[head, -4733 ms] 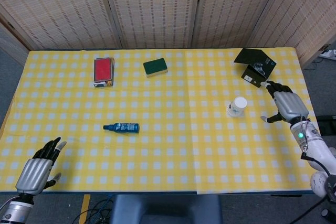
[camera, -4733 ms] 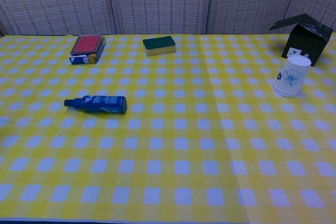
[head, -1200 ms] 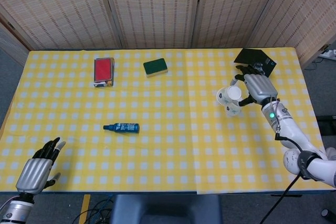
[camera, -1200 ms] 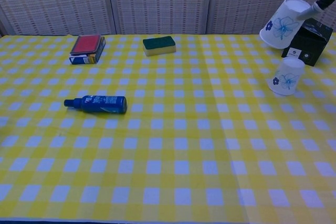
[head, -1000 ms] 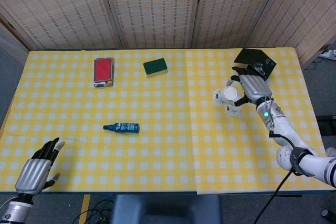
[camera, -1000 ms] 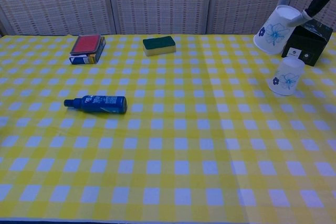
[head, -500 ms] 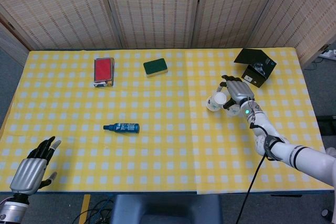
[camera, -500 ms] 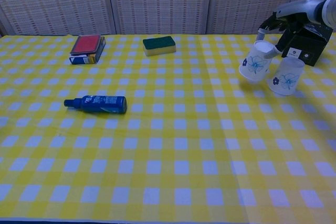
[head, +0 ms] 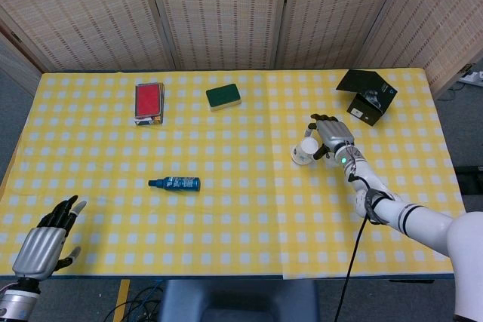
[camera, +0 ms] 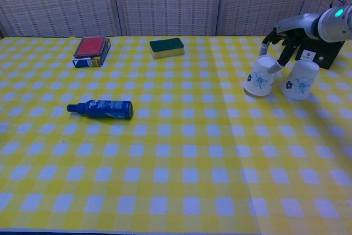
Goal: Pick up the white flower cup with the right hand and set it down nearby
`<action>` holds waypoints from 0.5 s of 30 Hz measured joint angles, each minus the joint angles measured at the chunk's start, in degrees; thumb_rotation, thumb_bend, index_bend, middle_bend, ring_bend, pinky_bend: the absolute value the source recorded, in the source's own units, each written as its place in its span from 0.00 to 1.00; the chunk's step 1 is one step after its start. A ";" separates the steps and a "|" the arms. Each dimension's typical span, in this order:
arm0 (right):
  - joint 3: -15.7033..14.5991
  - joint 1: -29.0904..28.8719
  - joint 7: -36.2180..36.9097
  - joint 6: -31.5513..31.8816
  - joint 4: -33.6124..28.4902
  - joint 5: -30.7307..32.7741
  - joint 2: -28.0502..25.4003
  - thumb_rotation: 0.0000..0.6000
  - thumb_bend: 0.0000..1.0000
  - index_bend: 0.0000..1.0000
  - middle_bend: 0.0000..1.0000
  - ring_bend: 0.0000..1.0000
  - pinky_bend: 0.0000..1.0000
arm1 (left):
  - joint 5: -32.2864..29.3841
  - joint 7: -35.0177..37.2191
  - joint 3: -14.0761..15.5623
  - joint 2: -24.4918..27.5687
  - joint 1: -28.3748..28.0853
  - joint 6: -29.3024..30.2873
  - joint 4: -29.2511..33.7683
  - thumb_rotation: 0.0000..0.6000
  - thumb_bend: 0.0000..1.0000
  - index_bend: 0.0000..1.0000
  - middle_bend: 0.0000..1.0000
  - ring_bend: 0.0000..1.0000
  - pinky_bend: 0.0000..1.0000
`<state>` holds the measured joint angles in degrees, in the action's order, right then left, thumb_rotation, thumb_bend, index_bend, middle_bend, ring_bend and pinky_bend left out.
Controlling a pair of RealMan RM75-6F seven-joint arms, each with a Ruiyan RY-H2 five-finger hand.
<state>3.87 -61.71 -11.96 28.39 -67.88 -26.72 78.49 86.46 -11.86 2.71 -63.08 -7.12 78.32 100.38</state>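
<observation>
Right hand grasps the white flower cup upside down, fingers pinching its narrow base from above. I hold it that way because the base is the only part slim enough for the fingers to close around; the wide mouth faces the table. The cup tilts, its mouth edge at or just touching the yellow checked cloth; I cannot tell from the chest view whether it bears weight yet. In the head view the cup sits left of the hand.

A second flower cup stands inverted just beside it, to the right, apart from the held one. I judge the spot is chosen to leave a gap so neither cup knocks the other. The black box stands behind, near the wrist.

Left hand idles at the near corner, fingers apart, holding nothing.

Blue bottle, green sponge and red-topped box lie well apart from the work.

Next, in my judgement: level the cup so the rim sits flat, then let go.
</observation>
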 measured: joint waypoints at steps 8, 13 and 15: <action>-1.43 -1.03 -0.86 -0.25 1.48 1.30 1.37 1.00 0.23 0.39 0.04 0.00 0.00 | 0.32 0.01 0.03 0.10 0.18 0.37 0.13 1.00 0.32 0.04 0.00 0.00 0.23; -2.18 -1.80 -1.10 -1.19 1.00 2.64 0.95 1.00 0.21 0.25 0.00 0.00 0.00 | 0.45 0.13 -0.02 0.21 0.30 0.62 0.18 1.00 0.32 0.04 0.00 0.00 0.23; -2.28 -2.00 -0.96 -1.48 0.58 2.92 0.57 1.00 0.20 0.13 0.00 0.00 0.00 | 0.53 0.13 -0.01 0.22 0.34 0.70 0.17 1.00 0.32 0.04 0.00 0.00 0.23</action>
<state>1.59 -63.71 -12.92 26.91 -67.30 -23.80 79.06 86.99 -11.74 2.70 -62.85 -6.78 79.02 100.56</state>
